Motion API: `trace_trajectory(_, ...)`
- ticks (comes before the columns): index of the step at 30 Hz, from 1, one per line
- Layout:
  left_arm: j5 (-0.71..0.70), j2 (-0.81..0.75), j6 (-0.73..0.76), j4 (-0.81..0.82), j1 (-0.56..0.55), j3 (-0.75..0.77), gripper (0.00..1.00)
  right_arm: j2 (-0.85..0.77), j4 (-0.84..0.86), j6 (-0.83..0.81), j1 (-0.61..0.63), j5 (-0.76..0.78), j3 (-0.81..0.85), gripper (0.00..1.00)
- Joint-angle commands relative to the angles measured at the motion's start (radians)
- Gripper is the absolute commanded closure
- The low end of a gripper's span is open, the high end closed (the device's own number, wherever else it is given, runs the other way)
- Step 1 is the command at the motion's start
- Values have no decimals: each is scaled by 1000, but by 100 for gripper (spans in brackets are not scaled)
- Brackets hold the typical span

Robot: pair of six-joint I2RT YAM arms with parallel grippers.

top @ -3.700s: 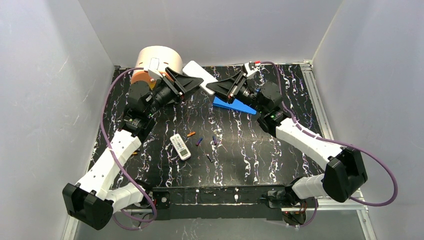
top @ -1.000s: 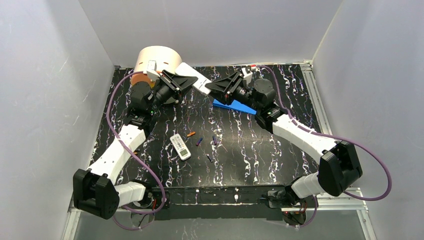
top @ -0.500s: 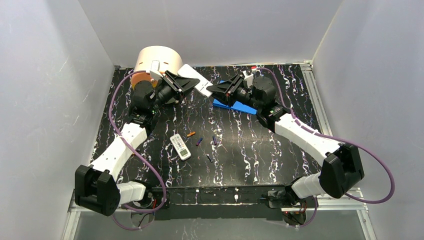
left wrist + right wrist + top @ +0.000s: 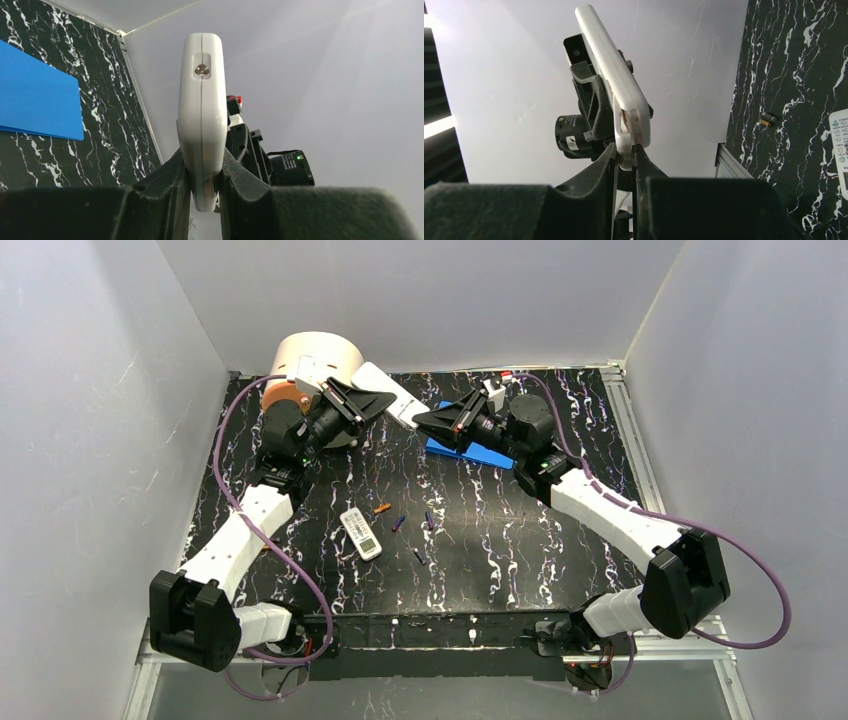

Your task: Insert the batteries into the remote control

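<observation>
Black marbled table (image 4: 500,530), white remote (image 4: 201,115) gripped by left fingers (image 4: 167,186) and right fingers (image 4: 596,175), batteries (image 4: 381,508) barely discernible.

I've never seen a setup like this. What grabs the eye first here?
Two arms meet at the far side of the table, the left gripper and right gripper both pinching one white remote held in the air between them. Nearer the arms' bases, on the black marbled table, a smaller remote lies among scattered batteries.

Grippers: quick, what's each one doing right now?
Left gripper: closed, holding the white remote.
Right gripper: closed, pinching the white remote's other end.
</observation>
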Motion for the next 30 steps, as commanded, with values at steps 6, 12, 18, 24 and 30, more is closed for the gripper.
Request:
trace_trajectory(6, 21, 2, 89, 6, 4, 43, 100, -51, 18, -17, -1, -15, 10, 92)
trace_trajectory(12, 49, 9, 133, -11, 3, 52, 100, -94, 121, -70, -7, 36, -11, 99)
trace_trajectory(18, 49, -17, 227, -83, 4, 43, 100, -152, 52, -174, -37, 74, -14, 99)
trace_trajectory(24, 48, -81, 325, -174, 6, 25, 100, -235, -378, -348, -177, 143, -99, 99)
trace_trajectory(30, 125, -130, 376, -205, 6, 27, 100, -191, -577, -545, -222, 187, -216, 99)
